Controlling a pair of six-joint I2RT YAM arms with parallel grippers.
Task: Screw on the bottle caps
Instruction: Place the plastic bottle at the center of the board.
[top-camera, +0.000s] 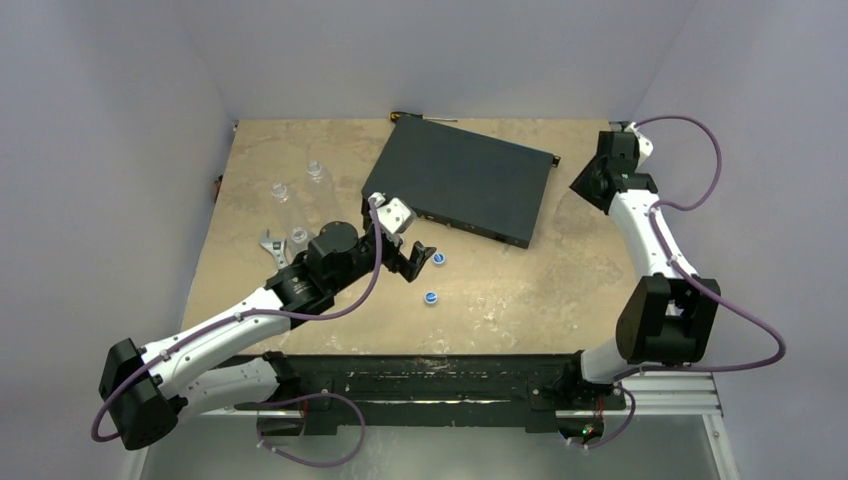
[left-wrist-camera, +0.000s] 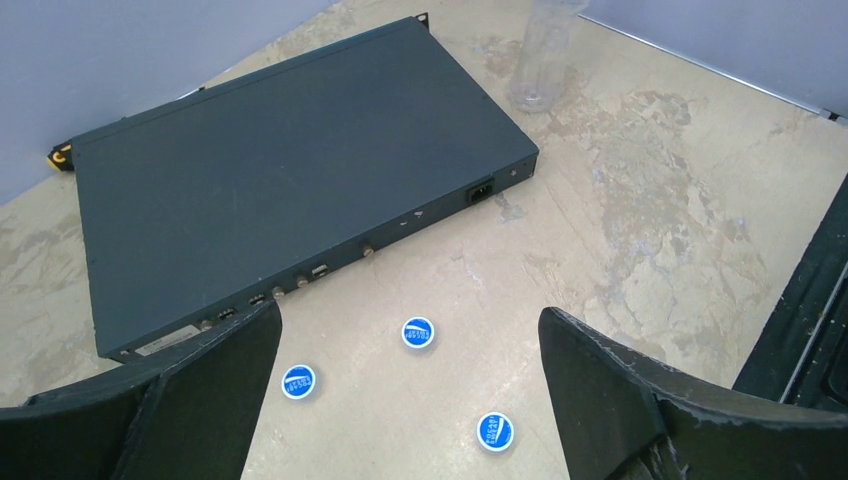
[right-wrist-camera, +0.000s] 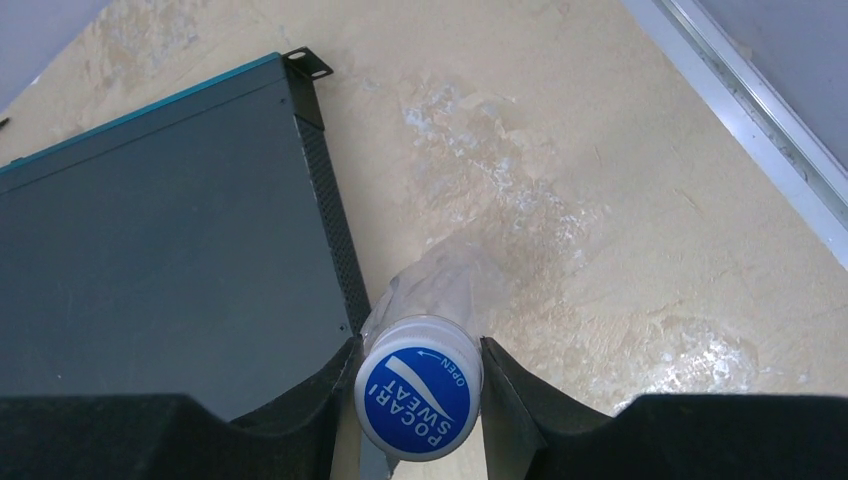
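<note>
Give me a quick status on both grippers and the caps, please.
Left gripper open, over three loose round blue plastic caps. Right gripper shut on blue cap atop clear plastic bottle. Flat black box beside caps, not blocking.

From above only two caps (top-camera: 439, 258) show, the third lost under the left gripper (top-camera: 415, 262), print too small to read. The wrench (top-camera: 272, 245) is half hidden under that arm. Left wrist: top edge crops the clear bottle (left-wrist-camera: 545, 50). Right wrist: its cap (right-wrist-camera: 418, 400) masks most of it, and the black box (right-wrist-camera: 160, 250) runs off the left edge
</note>
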